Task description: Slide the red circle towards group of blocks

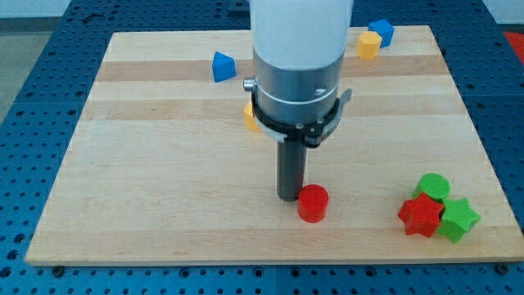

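Note:
The red circle (pixel 312 203) stands on the wooden board (pixel 164 180) near the view's bottom, right of centre. My tip (pixel 289 197) rests on the board just to its left, touching or almost touching it. A group of blocks sits at the view's bottom right: a green circle (pixel 433 187), a red star (pixel 420 216) and a green star (pixel 458 220), close together. The group is well to the right of the red circle.
A blue block (pixel 223 66) lies at the view's top left of centre. A yellow block (pixel 249 117) is partly hidden behind the arm. A yellow block (pixel 368 45) and a blue block (pixel 381 32) sit at the top right.

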